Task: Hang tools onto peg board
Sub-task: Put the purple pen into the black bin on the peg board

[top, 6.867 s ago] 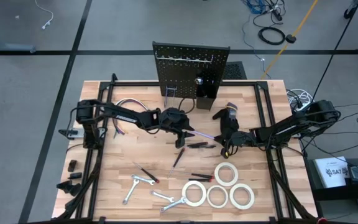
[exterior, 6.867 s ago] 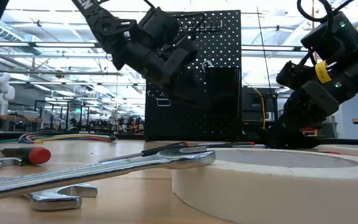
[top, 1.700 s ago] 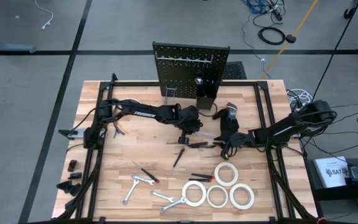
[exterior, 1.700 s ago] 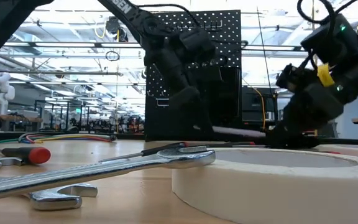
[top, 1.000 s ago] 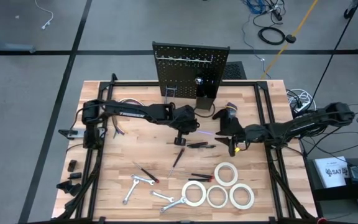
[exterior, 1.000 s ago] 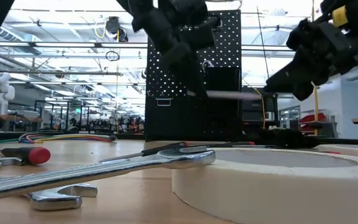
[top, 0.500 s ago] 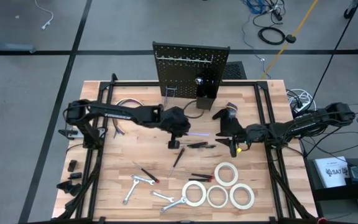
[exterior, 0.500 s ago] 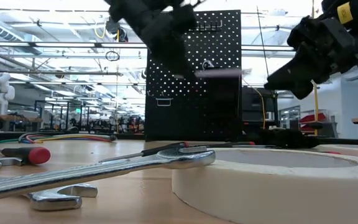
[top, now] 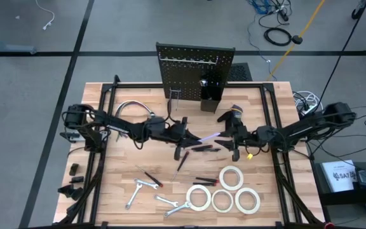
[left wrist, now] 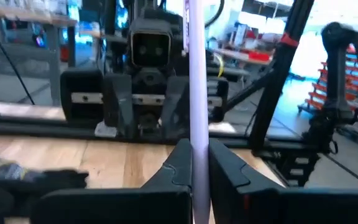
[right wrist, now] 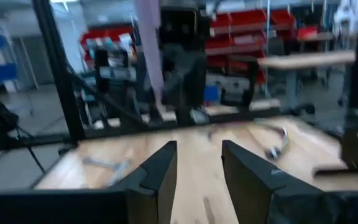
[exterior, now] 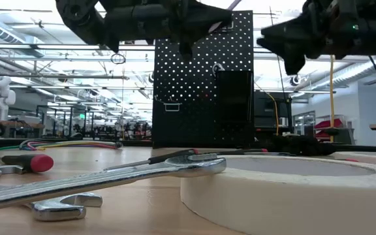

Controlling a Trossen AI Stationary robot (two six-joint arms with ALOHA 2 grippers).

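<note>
Lifted off the table and pulled back since a second ago: left gripper (top: 184, 135) pinching a pale rod (top: 210, 136) before the peg board (top: 194, 71); right gripper (top: 236, 141) spread, empty; handover not yet done

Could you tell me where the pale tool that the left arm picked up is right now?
In the high view it is mid-table, held off the wood in the left pincer, the pale tool pointing toward the right pincer.
</note>
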